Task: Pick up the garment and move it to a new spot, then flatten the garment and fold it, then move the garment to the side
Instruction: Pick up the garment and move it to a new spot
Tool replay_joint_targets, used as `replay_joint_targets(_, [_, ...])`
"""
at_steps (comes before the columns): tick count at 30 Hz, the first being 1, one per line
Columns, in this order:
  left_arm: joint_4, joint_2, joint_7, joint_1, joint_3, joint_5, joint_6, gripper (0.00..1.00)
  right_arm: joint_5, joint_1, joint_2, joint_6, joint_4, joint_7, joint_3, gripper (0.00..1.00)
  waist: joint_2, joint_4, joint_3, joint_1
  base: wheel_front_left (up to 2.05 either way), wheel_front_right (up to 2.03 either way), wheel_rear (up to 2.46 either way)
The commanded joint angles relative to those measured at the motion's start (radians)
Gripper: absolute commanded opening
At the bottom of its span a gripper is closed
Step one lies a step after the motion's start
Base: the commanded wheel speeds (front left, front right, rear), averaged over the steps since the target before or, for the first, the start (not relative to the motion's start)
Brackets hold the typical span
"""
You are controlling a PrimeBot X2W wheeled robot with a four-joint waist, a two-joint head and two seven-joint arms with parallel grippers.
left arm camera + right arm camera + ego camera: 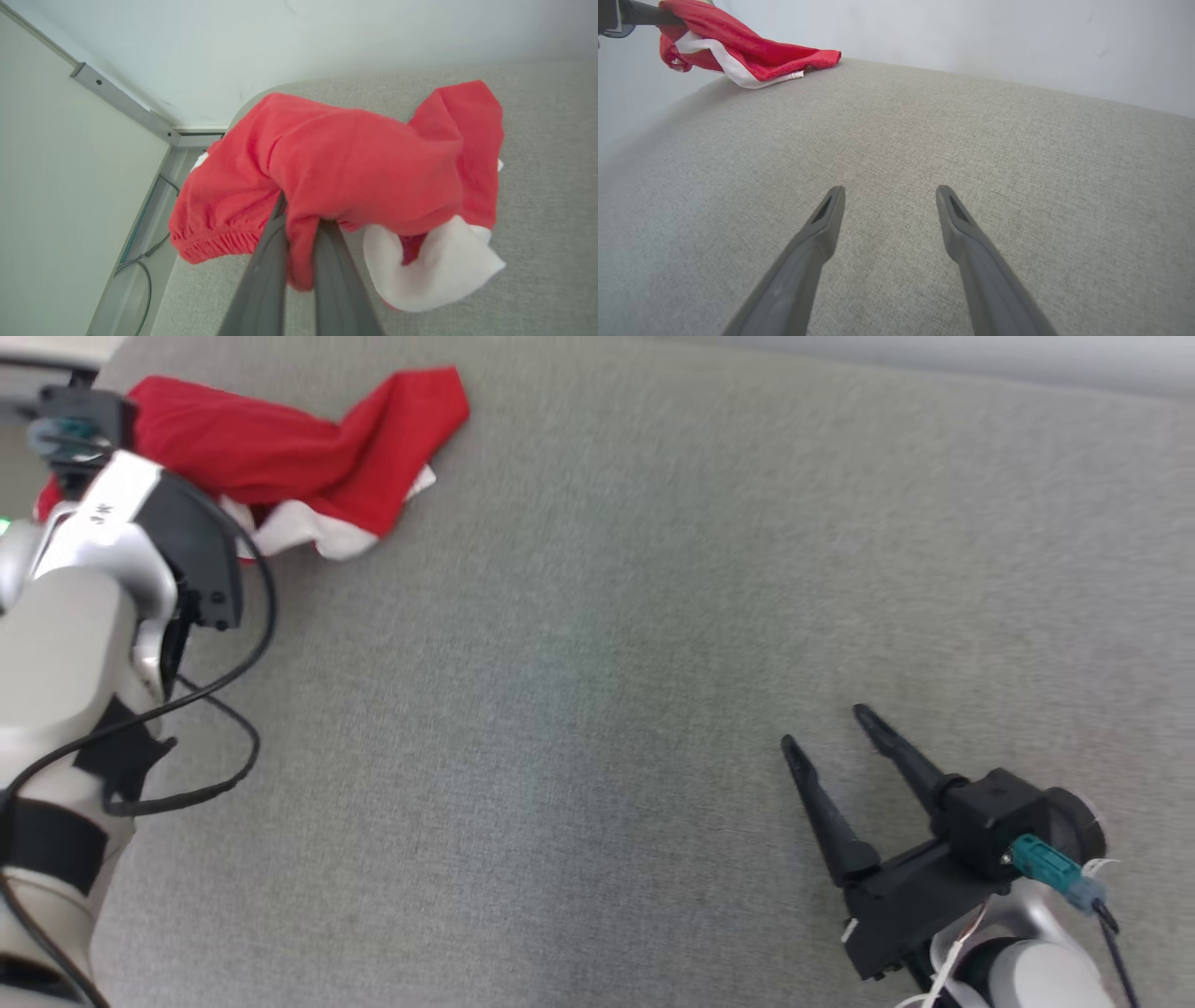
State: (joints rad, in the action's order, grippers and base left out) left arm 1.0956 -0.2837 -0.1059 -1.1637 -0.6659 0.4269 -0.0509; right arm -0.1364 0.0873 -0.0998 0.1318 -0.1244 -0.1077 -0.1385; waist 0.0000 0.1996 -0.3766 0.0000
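The garment [289,457] is red cloth with white parts, bunched at the far left of the grey surface. In the left wrist view the garment [355,163] rises in a hump, and my left gripper [301,224] is shut on a fold of its red cloth, the fingertips buried in it. In the head view the left arm's wrist covers the garment's left end. The right wrist view shows the garment [752,51] far off at the upper left. My right gripper [822,728] stands open over bare surface at the lower right, its fingers [826,224] wide apart with nothing between them.
The grey fabric surface [597,644] stretches wide between the two arms. Its rounded left edge [201,261] drops to a floor with a cable and a metal rail. A pale wall [971,37] runs behind. Black cables [215,691] loop from the left arm.
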Motion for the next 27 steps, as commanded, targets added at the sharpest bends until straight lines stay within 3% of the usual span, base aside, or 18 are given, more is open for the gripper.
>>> replay_joint_targets(1, [-0.012,0.006,0.001,-0.023,-0.011,-0.016,0.007,0.0,-0.011,0.006,0.006,-0.002,0.014,0.016,-0.001,1.0,0.0,-0.054,0.069,0.0,0.0,0.0,0.0])
replay_joint_targets(9, [-0.113,0.079,-0.023,-0.033,-0.077,-0.046,0.037,0.0,-0.034,-0.01,0.038,-0.002,0.111,0.087,0.003,1.0,0.0,-0.141,0.186,0.0,0.0,0.0,0.0])
replay_joint_targets(16, [-0.281,0.147,-0.086,-0.013,-0.121,-0.04,0.057,0.0,-0.053,-0.018,0.048,-0.002,0.164,0.119,-0.008,1.0,0.0,-0.205,0.264,0.0,0.0,0.0,0.0])
replay_joint_targets(27, [-0.614,0.195,-0.13,0.069,-0.168,-0.012,0.029,0.0,-0.07,-0.019,0.049,-0.002,0.176,0.124,-0.005,1.0,0.0,-0.25,0.29,0.0,0.0,0.0,0.0])
